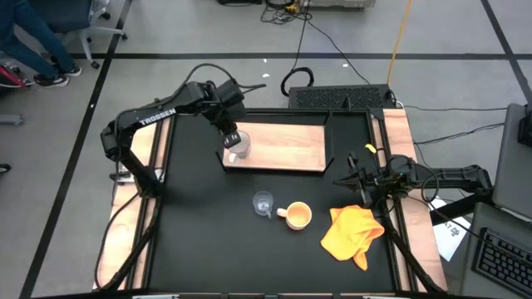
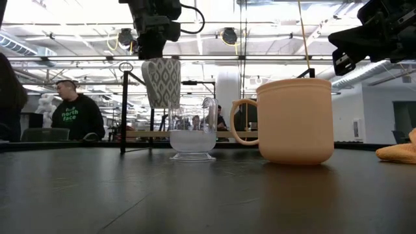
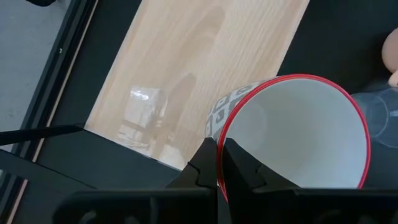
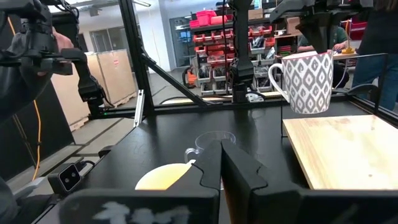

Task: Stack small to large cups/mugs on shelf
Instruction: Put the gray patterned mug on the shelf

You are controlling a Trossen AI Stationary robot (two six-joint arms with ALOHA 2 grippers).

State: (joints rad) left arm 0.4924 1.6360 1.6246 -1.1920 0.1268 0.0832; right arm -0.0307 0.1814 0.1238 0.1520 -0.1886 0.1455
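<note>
Pinching the rim of the white mug [image 3: 292, 134] between closed fingers [image 3: 204, 165], one inside the red lip and one outside: left gripper [image 1: 229, 133] with the mug hanging below it, clear of the shelf [image 1: 287, 143], above its left end. Risk here: thin rim hold, so likely to swing or slip if lowered fast, and to tip if landed on the shelf's near edge. Farther right and nearer than those fingers, on the table: glass cup [image 1: 263, 203], then orange mug [image 1: 298, 216], both well apart from the shelf. Parked at the table's right edge, fingers together on nothing: right gripper [image 1: 359, 180], orange mug just ahead of its tips
</note>
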